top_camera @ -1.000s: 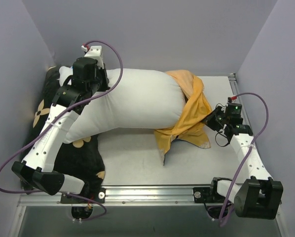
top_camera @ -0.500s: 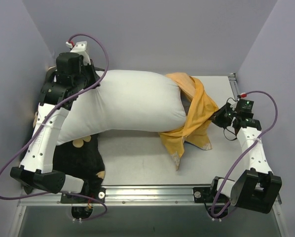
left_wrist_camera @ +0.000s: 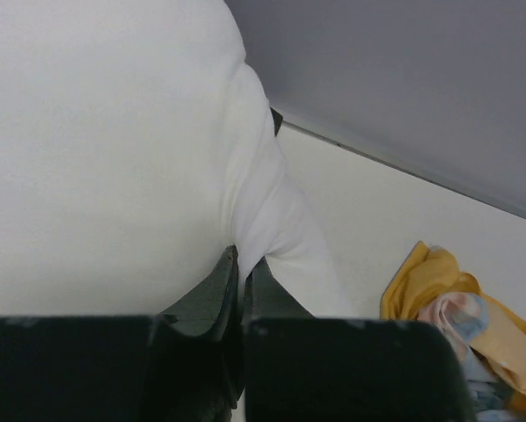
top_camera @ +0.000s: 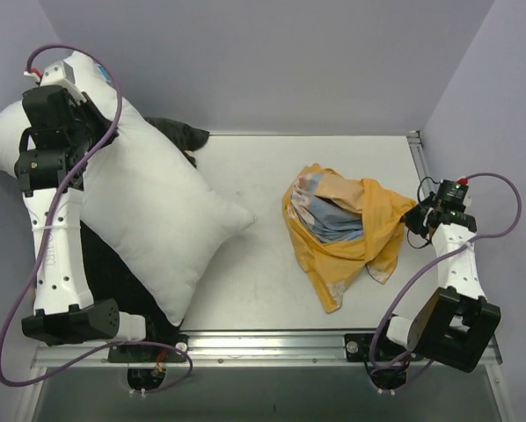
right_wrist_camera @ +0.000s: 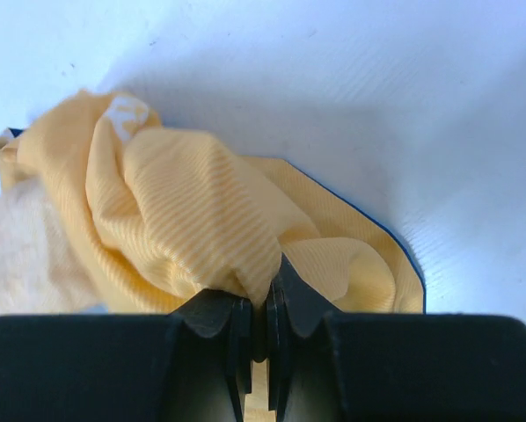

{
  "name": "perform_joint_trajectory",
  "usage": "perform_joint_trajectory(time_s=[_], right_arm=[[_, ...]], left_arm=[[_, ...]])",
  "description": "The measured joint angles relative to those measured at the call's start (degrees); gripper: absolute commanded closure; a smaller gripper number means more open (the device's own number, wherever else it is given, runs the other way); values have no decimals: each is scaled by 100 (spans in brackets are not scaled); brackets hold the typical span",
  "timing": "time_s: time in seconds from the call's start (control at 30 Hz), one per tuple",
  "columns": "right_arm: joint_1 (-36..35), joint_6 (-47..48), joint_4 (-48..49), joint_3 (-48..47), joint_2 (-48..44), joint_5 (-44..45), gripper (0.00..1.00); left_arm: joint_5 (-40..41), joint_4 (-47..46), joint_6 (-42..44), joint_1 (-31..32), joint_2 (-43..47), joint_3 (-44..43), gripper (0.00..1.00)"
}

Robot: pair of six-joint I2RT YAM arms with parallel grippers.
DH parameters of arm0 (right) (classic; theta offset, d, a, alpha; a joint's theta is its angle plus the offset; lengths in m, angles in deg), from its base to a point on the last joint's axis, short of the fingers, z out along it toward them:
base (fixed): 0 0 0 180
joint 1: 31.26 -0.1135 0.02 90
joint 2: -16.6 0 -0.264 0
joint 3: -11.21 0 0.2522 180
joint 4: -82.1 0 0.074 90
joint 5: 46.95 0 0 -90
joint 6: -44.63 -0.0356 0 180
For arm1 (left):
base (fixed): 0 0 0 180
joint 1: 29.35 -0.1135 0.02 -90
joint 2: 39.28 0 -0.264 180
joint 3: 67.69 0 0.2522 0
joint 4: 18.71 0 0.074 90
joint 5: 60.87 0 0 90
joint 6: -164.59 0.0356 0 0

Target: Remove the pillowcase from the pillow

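Top external view, items listed by size.

1. Desk (top_camera: 272, 167): a pale, flat surface closed in by lilac walls, with a metal rail along the near edge. Both arm bases are fixed at that rail.

2. Pillow (top_camera: 149, 211): plain white, plump and bare of any cover. It is set slantwise over the left part of the desk. One end is raised toward the far left corner, one pointed corner is aimed at the middle of the desk, and another is turned toward the near rail. In the left wrist view its cloth (left_wrist_camera: 96, 149) fills most of the picture.

3. Black cushion (top_camera: 105, 268): largely hidden beneath the pillow and the left arm. A dark strip is seen between them.

4. Pillowcase (top_camera: 342, 233): off the pillow entirely and well apart from it, crumpled in a heap on the right half of the desk. The orange-yellow face is turned outward, pale blue and pink folds are shown at the top, and a blue hem is seen in the right wrist view (right_wrist_camera: 175, 211).

5. Left hand (left_wrist_camera: 243, 268): closed, with a fold of the pillow's white cloth pinched between the fingertips at the raised end.

6. Right hand (right_wrist_camera: 265, 294): closed, with a bunch of the pillowcase's yellow fabric nipped at the heap's right edge.
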State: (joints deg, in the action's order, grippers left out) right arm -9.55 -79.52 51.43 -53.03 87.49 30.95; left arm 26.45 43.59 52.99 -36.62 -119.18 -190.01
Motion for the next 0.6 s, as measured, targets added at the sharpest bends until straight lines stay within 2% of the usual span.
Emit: perform_joint_trajectory(time_s=[0.1, 0.23, 0.37, 0.6], right_arm=[[-511, 63, -24, 0, -57, 245, 100], [-1257, 127, -129, -26, -269, 435, 100], [-1408, 133, -417, -326, -444, 636, 100], [-1508, 177, -802, -1572, -511, 944, 100]], left_arm=[[-297, -164, -68, 251, 2, 37, 100], [-295, -393, -22, 1062, 90, 295, 100], [-361, -490, 76, 1963, 107, 568, 100], [-490, -555, 142, 2859, -87, 595, 100]])
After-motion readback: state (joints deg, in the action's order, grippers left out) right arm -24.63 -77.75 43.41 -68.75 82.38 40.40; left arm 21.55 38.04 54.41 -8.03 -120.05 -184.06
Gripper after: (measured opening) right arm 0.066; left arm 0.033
